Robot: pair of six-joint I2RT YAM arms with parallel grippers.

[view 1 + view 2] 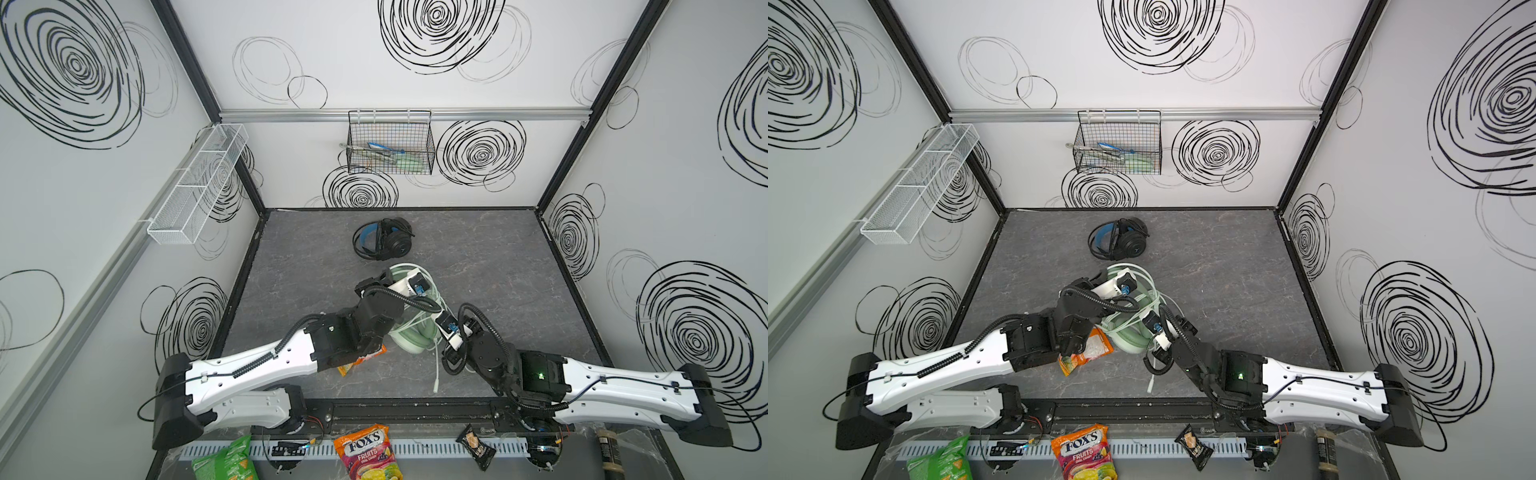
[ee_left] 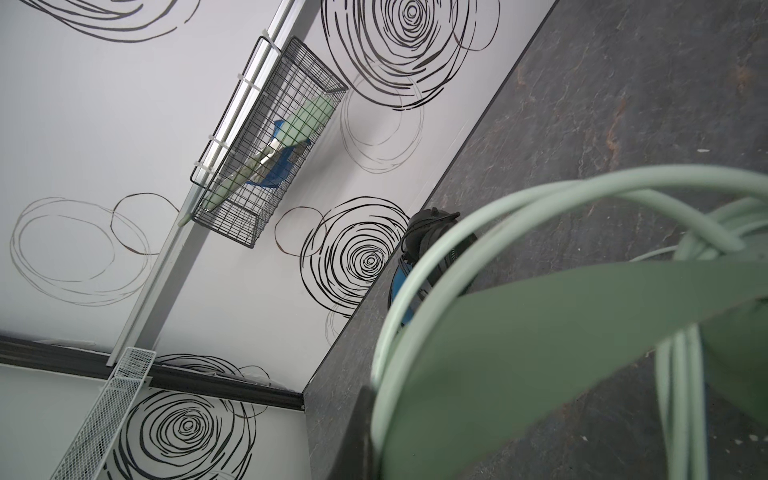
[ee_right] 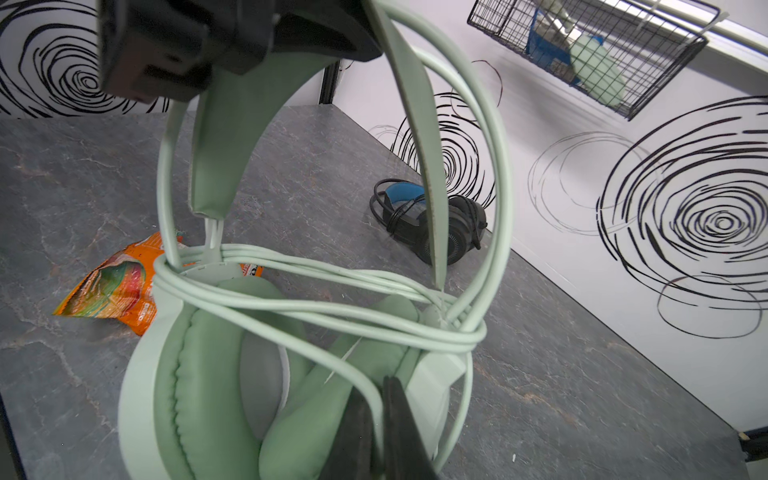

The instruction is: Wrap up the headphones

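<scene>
Closest in, off the front edge of the table (image 1: pixel 498 266), there's a green bag (image 1: pixel 226 461), a Fox's bag (image 1: pixel 368 453) and a dark bar (image 1: pixel 476 451). On the table itself an orange packet (image 1: pixel 361 359) lies flat, partly under the left arm.

Just beside it is the mint headset (image 1: pixel 409 343), mid-table with the headband up and the cups down. Can't tell whether the cups actually touch the surface. The right gripper (image 3: pixel 376 405) is pinched down on the mint cable (image 3: pixel 332 291), with one strand running right between its fingers next to a cup. That cable is wound a few turns across the headset just above the cups, plus a big loop up alongside the band. Its plug (image 1: pixel 435 386) hangs loose in the air by the right arm. The left gripper (image 3: pixel 266 45) is clamped on the top of the headband.

Further back the black headset (image 1: pixel 386 241) lies on the table, well apart, with its own cable looped around it. A basket (image 1: pixel 390 143) hangs on the back wall and a white shelf (image 1: pixel 199 183) on the left wall.
</scene>
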